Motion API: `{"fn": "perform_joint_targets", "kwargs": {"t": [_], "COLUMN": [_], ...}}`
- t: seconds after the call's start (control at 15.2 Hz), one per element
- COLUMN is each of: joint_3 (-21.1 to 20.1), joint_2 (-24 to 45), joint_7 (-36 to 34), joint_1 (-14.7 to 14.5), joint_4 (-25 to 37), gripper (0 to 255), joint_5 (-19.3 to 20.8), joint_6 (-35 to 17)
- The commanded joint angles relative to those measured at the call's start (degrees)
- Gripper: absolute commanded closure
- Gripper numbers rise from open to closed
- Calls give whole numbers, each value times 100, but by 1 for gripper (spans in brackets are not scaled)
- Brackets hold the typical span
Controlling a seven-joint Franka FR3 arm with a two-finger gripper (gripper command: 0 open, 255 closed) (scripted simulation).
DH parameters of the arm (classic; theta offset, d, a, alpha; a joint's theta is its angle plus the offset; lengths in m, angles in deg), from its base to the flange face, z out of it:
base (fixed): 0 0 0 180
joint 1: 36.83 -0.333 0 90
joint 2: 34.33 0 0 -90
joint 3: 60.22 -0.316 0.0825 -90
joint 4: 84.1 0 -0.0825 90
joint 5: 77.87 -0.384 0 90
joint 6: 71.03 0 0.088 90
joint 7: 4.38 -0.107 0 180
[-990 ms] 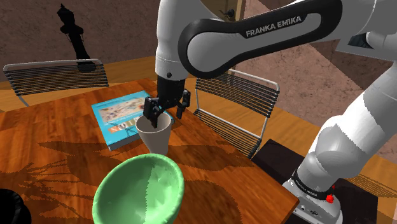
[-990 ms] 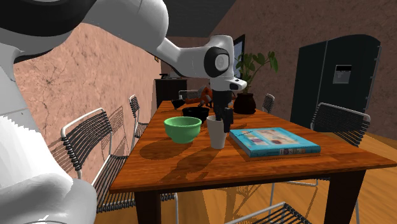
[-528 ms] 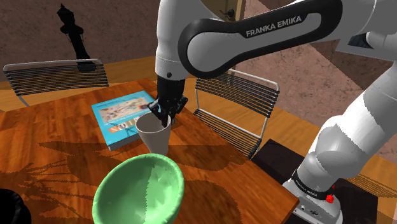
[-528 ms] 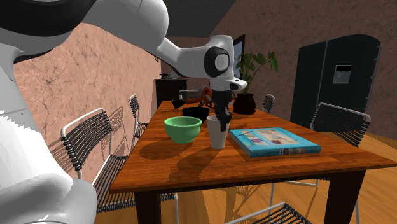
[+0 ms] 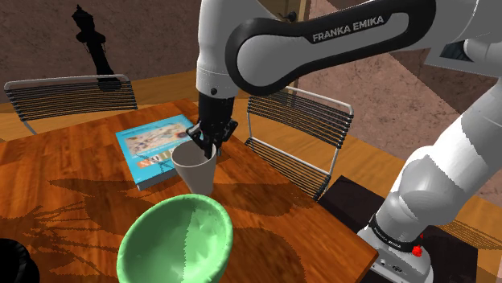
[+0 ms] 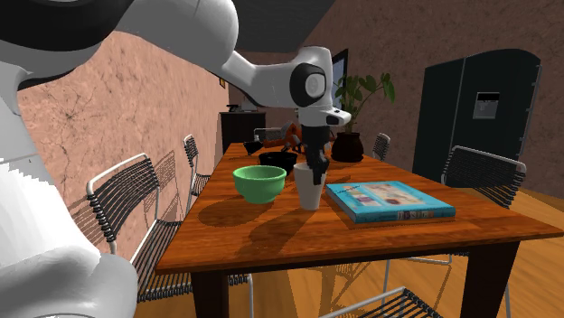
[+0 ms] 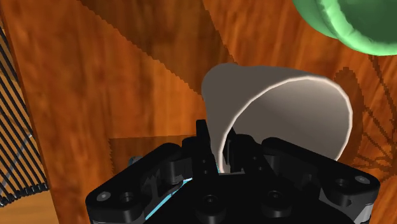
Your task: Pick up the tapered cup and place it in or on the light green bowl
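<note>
— Wrist view first: what's the all-black two-finger tool [image 7: 219, 149] doing?

— Clamped on the rim of the pale grey tapered cup [image 7: 280, 114], one finger inside the wall, one outside. The cup's near upright by the blue book [image 5: 149, 145]; I can't tell if its base is off the brown wooden table [image 5: 88, 201].

— And the light green round bowl [image 5: 173, 241]?

— Just beside the cup, toward the shoulder view's lower left. I'd say lift above its rim, then carry that way.
</note>
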Motion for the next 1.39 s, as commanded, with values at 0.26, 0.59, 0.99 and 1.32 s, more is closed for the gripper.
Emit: {"fn": "perform_joint_targets", "kwargs": {"t": [0.26,0.59,0.99,1.32], "joint_3": [28,47,54,46], "joint_2": [-18,-4,62,161], "joint_7": [-26,-56,-109,-169], "joint_1": [15,30,48,59], "joint_4": [425,822,1347,1829], "gripper": [255,255,255,255], "joint_5": [17,43,94,156], "joint_6": [443,827,1291,1683]}}
